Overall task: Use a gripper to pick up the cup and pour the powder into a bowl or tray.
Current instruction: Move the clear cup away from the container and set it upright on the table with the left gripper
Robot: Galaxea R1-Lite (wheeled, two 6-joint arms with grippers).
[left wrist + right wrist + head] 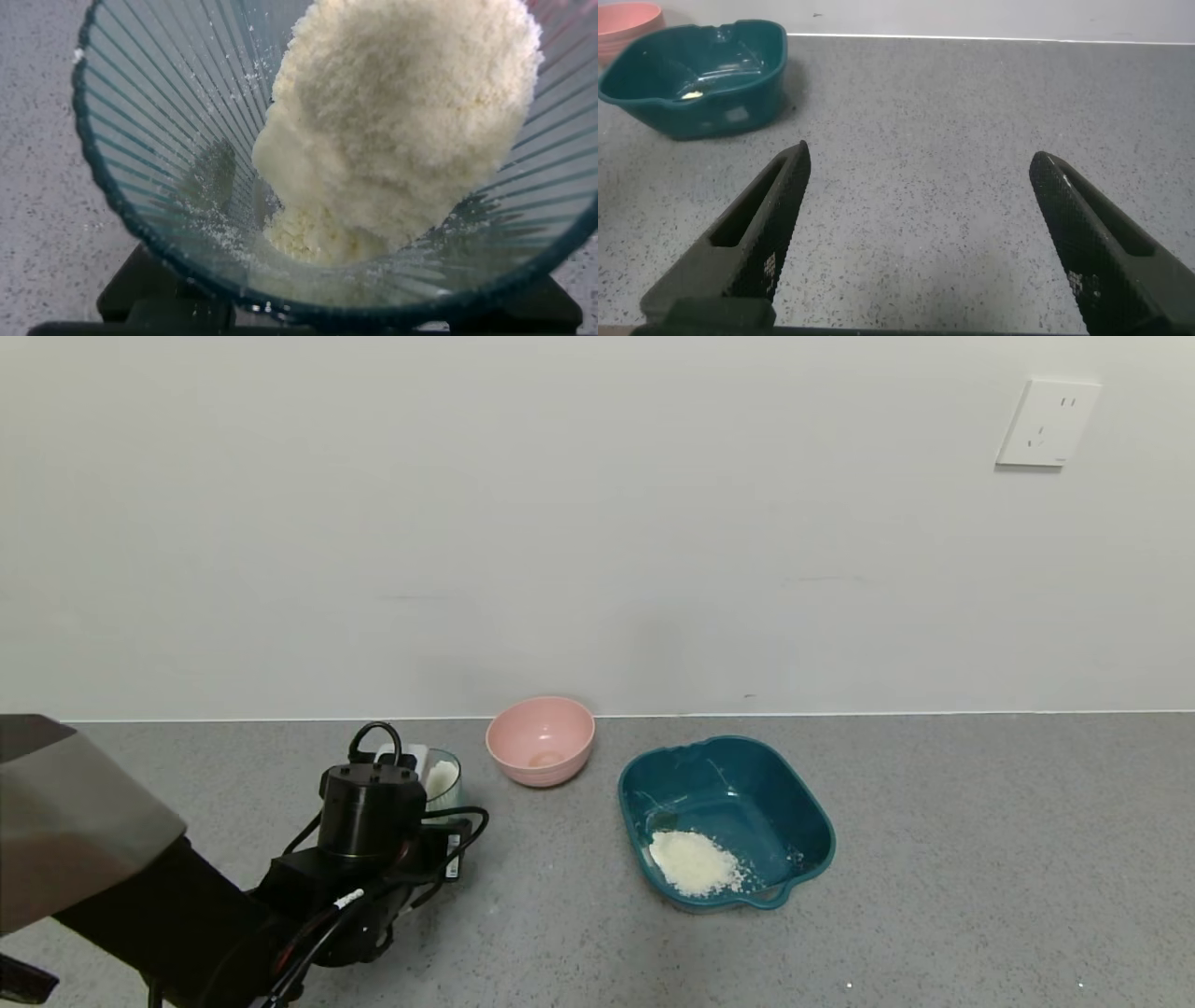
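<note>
Holding the cup [442,782] tight, the left gripper [425,784] had powder [392,131] left to pour; the tray [808,803] already had some.

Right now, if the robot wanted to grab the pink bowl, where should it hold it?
Probably at the rim of the pink bowl, coming from above, one finger inside and one outside. It sits upright with its mouth open, and its round sides curve in toward the base, so a side squeeze could slip. The open right gripper is free.

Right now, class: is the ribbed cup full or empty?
Partly full: the cup holds a mound of white powder, its ribbed wall bare on the other side.
</note>
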